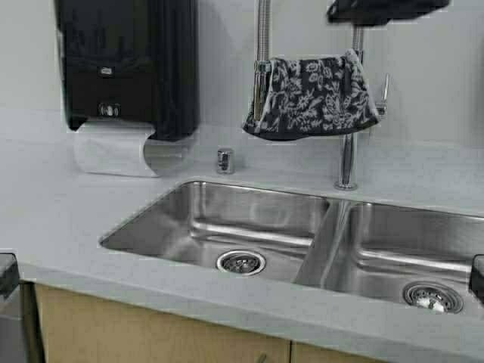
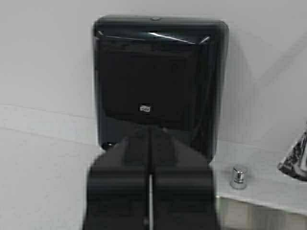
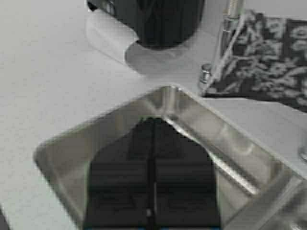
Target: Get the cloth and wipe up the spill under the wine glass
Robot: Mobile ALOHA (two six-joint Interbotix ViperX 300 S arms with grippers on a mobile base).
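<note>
The cloth (image 1: 314, 97), dark with a white floral print, hangs draped over the faucet (image 1: 347, 155) behind the sink. It also shows in the right wrist view (image 3: 268, 62) and at the edge of the left wrist view (image 2: 296, 158). The wine glass and the spill are out of view. My left gripper (image 2: 150, 134) is shut and empty, pointing at the black towel dispenser. My right gripper (image 3: 153, 122) is shut and empty, pointing into the left basin. In the high view dark bits of the arms show at the left edge (image 1: 6, 274) and right edge (image 1: 477, 278).
A double steel sink (image 1: 333, 219) is set in the grey counter (image 1: 68, 219). A black paper-towel dispenser (image 1: 125, 64) hangs on the wall at the left with a white sheet (image 1: 113, 147) hanging out. A small chrome knob (image 1: 224, 160) stands behind the sink.
</note>
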